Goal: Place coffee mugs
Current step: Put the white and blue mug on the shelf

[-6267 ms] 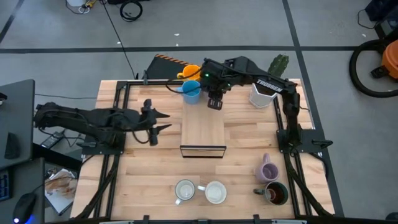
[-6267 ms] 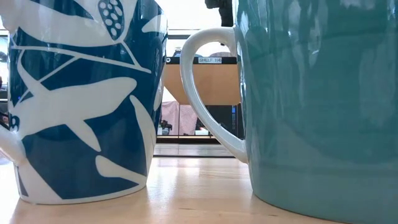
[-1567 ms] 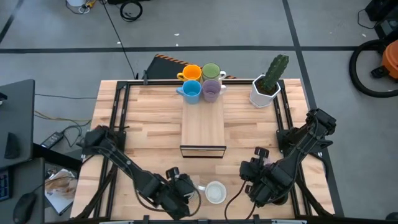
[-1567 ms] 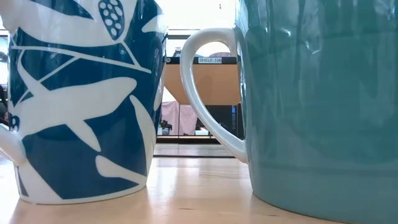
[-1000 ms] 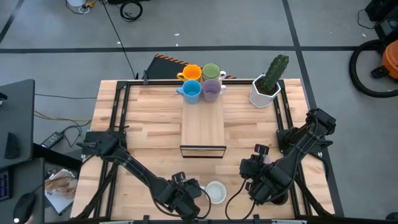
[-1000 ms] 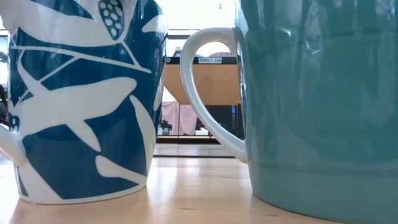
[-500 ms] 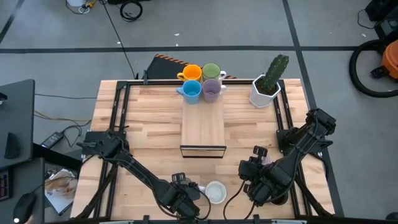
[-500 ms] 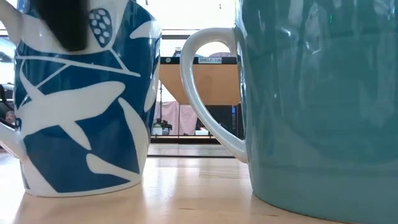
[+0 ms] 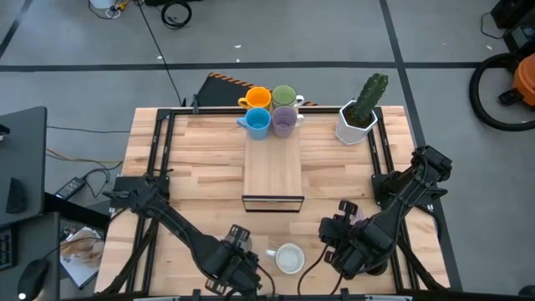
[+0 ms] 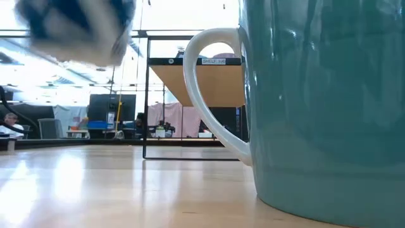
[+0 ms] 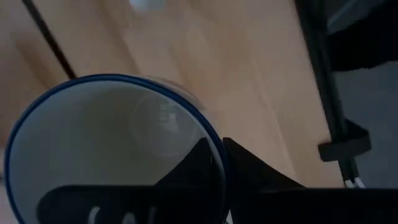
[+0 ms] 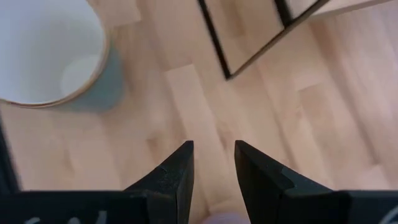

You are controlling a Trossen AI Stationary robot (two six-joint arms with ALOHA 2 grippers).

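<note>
Four mugs stand clustered at the tabletop's far edge: orange, green, blue and purple. One teal-sided mug with a white inside sits at the near edge. Beside it the left claw grips a blue-and-white patterned mug by its rim, lifted off the wood. The right claw, fingers slightly parted and empty, hovers near the teal one. One cactus planter stands at the far right.

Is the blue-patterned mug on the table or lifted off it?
Lifted: in the low view the blue-patterned mug hangs above the table, held by the left gripper.
</note>
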